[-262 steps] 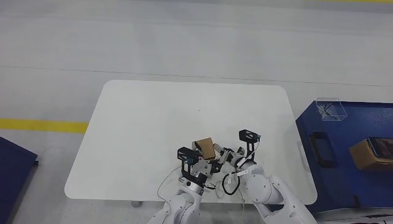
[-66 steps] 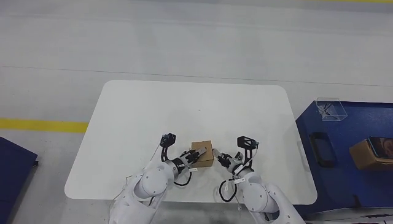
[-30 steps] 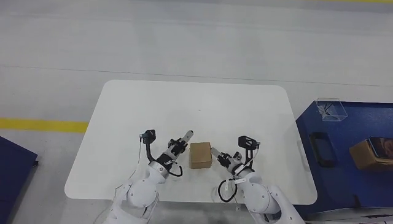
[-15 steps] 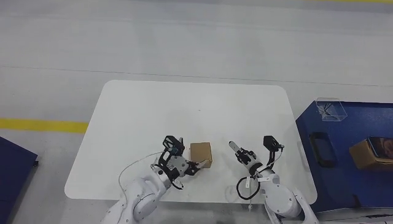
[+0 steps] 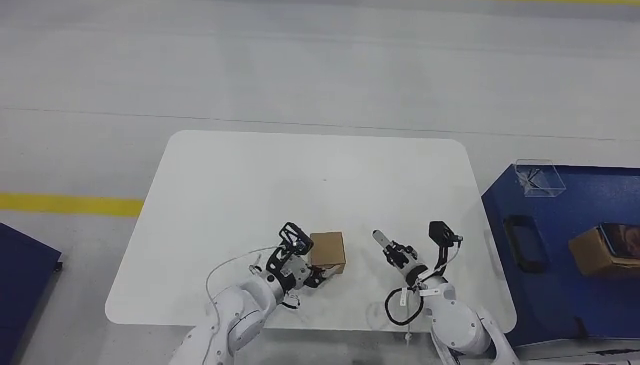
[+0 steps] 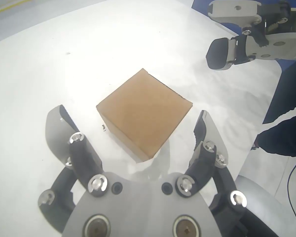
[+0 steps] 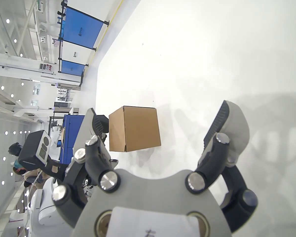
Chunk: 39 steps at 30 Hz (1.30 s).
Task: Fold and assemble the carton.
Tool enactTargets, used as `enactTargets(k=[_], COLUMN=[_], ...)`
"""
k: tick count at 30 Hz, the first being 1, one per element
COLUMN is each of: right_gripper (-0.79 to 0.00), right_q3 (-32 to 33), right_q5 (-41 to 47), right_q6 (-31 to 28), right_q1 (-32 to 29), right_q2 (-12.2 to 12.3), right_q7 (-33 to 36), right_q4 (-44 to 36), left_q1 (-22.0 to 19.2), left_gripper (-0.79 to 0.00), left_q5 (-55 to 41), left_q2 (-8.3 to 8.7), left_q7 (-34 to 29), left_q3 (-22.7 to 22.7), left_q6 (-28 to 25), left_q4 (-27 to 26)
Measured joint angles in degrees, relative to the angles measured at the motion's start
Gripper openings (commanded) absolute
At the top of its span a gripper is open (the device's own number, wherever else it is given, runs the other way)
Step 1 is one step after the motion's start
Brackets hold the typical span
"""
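From above, the small brown cardboard carton is sitting closed on the white rounded bench, close to the robot's edge and roughly midway along it. The left gripper is hovering just beside the carton's near left corner. The right gripper is hanging well apart from the carton on its other side. From this height I cannot tell how far either pair of fingers is spread.

From the left wrist, the left gripper is holding its fingers wide apart and gripping nothing. The carton is lying in the gap between them with one corner turned toward the wrist, and neither pad is touching its sides. Farther off, the right gripper is hanging above the bench with its two fingers parted.

From the right wrist, the right gripper is likewise spreading its fingers wide around bare bench, released and grasping nothing. The carton is standing squarely on the bench beyond them, all its flaps folded shut, and nothing here is touching it.
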Motion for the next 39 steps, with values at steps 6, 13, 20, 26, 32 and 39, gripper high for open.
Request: enactTargets(k=[6, 13, 20, 26, 32, 39], right_gripper=[0.000, 0.000, 0.000, 0.000, 0.000, 0.000], right_q3=[-2.34, -7.56, -13.95, -18.78, -22.98, -19.56], right_q5=[-4.01, -10.93, -19.09, -21.07, -18.38, -14.64], right_q6=[3.93, 6.51, 10.29, 14.00, 13.58, 11.39], right_q1=[3.43, 8.21, 13.40, 18.86, 23.07, 20.52], right_q2=[-0.19, -0.67, -1.57, -2.95, -4.75, -4.87], right_q7=[0.60, 0.74, 0.71, 1.90, 0.07, -5.35], right_q4=[2.85, 5.95, 9.61, 13.59, 16.65, 14.38], left_q1=[-1.20, -3.22, -4.17, -4.87, -5.19, -4.93], left_gripper=[0.000, 0.000, 0.000, 0.000, 0.000, 0.000], left_q5=[11.08, 14.46, 18.80, 19.56, 19.22, 17.64], left_q2=[1.53, 3.27, 3.70, 3.67, 3.83, 4.19], left_q7=[0.01, 0.34, 3.19, 3.22, 3.01, 3.65], left_q3=[0.47, -2.91, -1.52, -0.22, 0.13, -0.54], left_q6=[-10.59, -21.51, -20.68, -18.37, -17.79, -17.42], left_q4=[-2.10, -1.32, 0.82, 1.86, 2.22, 1.93])
